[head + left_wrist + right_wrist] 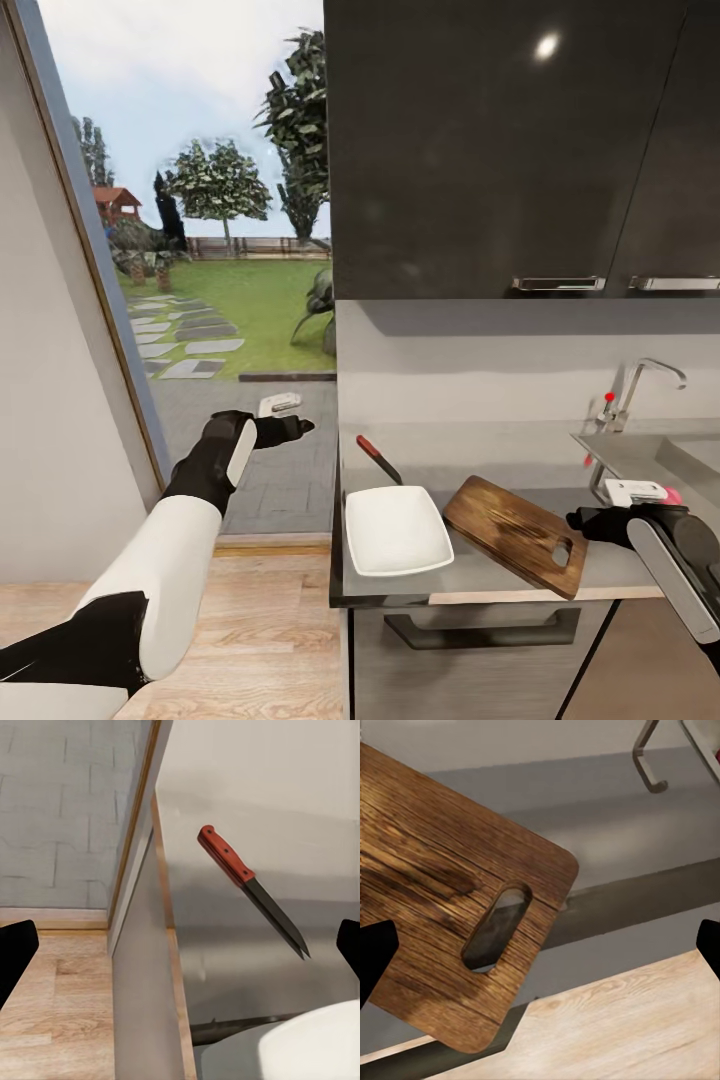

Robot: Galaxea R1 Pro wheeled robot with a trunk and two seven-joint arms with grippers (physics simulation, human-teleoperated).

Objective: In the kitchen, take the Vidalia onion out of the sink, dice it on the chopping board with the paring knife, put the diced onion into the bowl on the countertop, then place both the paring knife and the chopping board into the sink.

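Both grippers' fingers apart, empty. Left gripper [290, 428] hangs off the worktop [480, 575] end near knife [378, 459]; right gripper [590, 522] beside board [515, 533], likely staging near sink [650, 455].

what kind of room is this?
Likely a home kitchen: grey countertop with a chopping board, paring knife and bowl, a tap over the sink, dark wall cabinets.

The head view looks down on the bench [620, 575]; wrist views sit close above its paring knife [251, 889] and chopping board [450, 900].
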